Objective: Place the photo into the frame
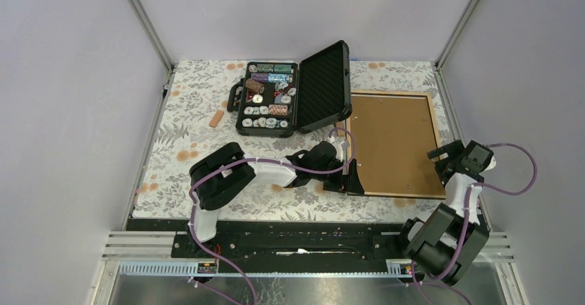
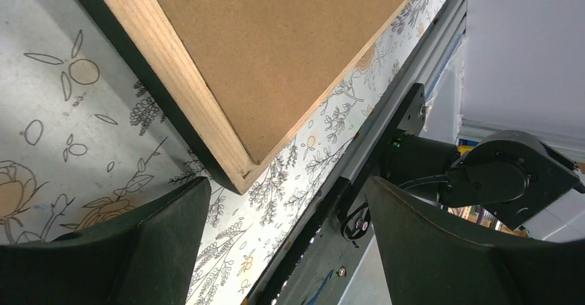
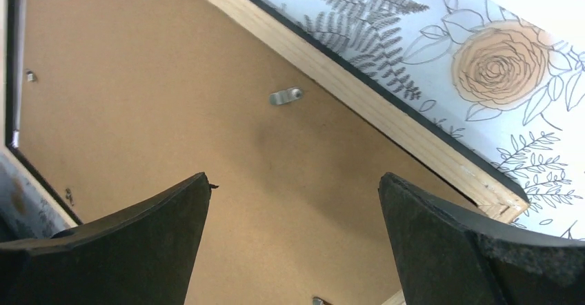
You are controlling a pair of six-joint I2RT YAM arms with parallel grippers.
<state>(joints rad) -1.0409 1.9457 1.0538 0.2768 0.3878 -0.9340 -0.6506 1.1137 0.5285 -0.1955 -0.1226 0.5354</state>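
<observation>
Lying back-up on the floral-patterned bench point(image 1: 186, 132), right of centre, the large thin rectangular frame point(image 1: 393, 143) of light wood has its brown board backing in place, a small metal clip point(image 3: 285, 96) resting on the board by the rail; the photo shows in no view. At the frame's near left corner stands the left pincer point(image 2: 286, 205), wide and empty; the right pincer point(image 3: 293, 208), likewise wide and empty, hangs over the backing. Risk, as judged: prying at the board with clips unturned could drag the frame or bend a clip.
</observation>
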